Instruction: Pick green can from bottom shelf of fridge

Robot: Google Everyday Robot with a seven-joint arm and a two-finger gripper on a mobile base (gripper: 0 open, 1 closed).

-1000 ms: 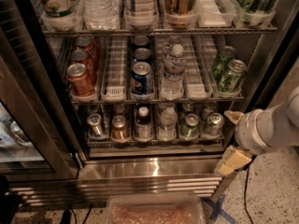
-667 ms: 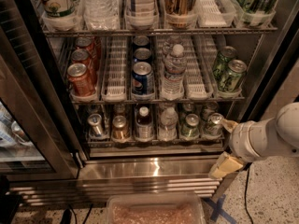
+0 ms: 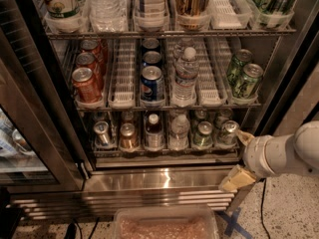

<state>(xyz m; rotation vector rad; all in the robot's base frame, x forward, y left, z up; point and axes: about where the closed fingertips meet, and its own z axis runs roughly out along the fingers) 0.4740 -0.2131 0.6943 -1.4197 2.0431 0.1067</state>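
The green can [image 3: 203, 135], dark green with a silver top, stands on the dim bottom shelf [image 3: 164, 153] of the fridge [image 3: 164, 180], second lane from the right. A paler silvery-grey can [image 3: 228, 131] stands just right of it. My gripper [image 3: 239, 157] is on the white arm at the right, outside the fridge, level with the bottom shelf and right of the grey can. Its beige fingers are spread; the upper fingertip [image 3: 243, 135] is close to the grey can. It holds nothing.
The bottom shelf also holds a silver can [image 3: 102, 132], a bronze can [image 3: 128, 136] and two bottles [image 3: 153, 131]. The shelf above has red cans [image 3: 85, 83], blue cans [image 3: 151, 82] and pale green cans [image 3: 245, 76]. The closed glass door [image 3: 30, 133] is at left. A plastic bin [image 3: 164, 224] sits below.
My gripper has moved left and slightly down, closer to the right end of the bottom shelf. The cans have not moved.
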